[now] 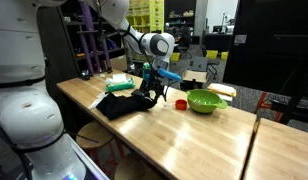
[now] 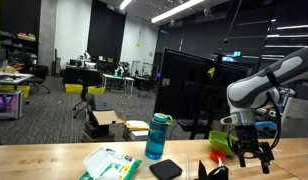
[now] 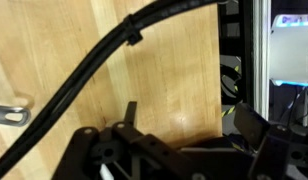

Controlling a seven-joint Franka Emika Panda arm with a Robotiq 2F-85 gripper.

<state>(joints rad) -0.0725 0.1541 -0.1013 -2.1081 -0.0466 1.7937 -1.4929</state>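
Black cable (image 3: 89, 72), glossy, arcs across the wrist view over the pale, grained wooden counter (image 3: 164, 70). Spread wide, the fingers (image 2: 242, 155) hang just above a crumpled black cloth (image 1: 119, 104). Beside it sit a round green bowl (image 1: 205, 101) and a small red object (image 1: 180, 103); a blue bottle (image 2: 157, 137) stands behind.

My black metal gripper (image 2: 254, 160) hangs from my white and grey jointed arm (image 2: 266, 85). The crumpled black cloth (image 1: 122, 104) beside it matches it. The round plastic bowl (image 1: 205, 101) is lime green, and the small cup (image 1: 180, 103) is red. The tall drinking bottle (image 2: 157, 138) is blue with a teal cap. The pale honey wooden table (image 3: 179, 80) shows fine straight grain, crossed by my black cable (image 3: 94, 60).
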